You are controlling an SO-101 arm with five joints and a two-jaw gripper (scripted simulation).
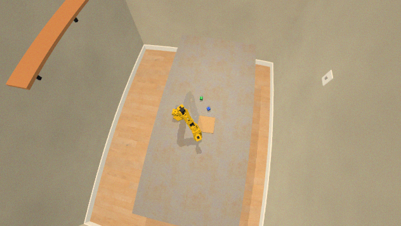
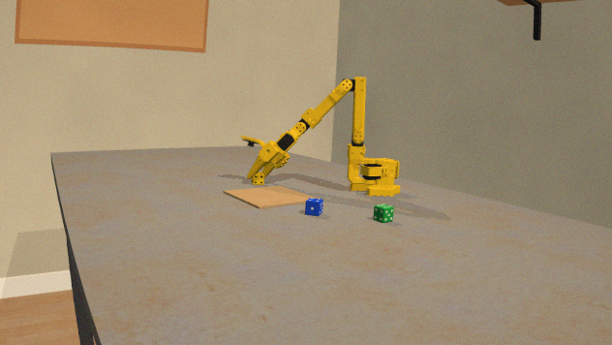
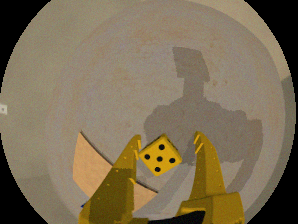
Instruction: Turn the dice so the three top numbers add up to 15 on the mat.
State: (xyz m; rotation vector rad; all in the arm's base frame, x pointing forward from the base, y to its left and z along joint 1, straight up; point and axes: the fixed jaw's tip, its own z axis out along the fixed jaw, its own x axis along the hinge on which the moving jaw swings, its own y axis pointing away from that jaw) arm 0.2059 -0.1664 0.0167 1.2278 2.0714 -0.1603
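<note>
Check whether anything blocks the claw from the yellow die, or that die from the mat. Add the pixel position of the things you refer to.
Nothing visible separates the claw (image 1: 198, 137) (image 2: 257, 175) (image 3: 168, 134) from the yellow die (image 2: 258, 179) (image 3: 160, 158). Toward the mat (image 1: 207, 124) (image 2: 266, 196) (image 3: 89, 165), the wrist view shows one claw finger (image 3: 119, 177) between; no other object does.

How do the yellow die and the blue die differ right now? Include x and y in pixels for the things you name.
The yellow die (image 2: 258, 179) (image 3: 160, 155) sits between the parted gripper fingers; the blue die (image 1: 208, 108) (image 2: 314, 207) stands away from them. The yellow die has black pips, the blue die white ones. Both are off the mat (image 1: 207, 124) (image 2: 266, 197) (image 3: 90, 167).
</note>
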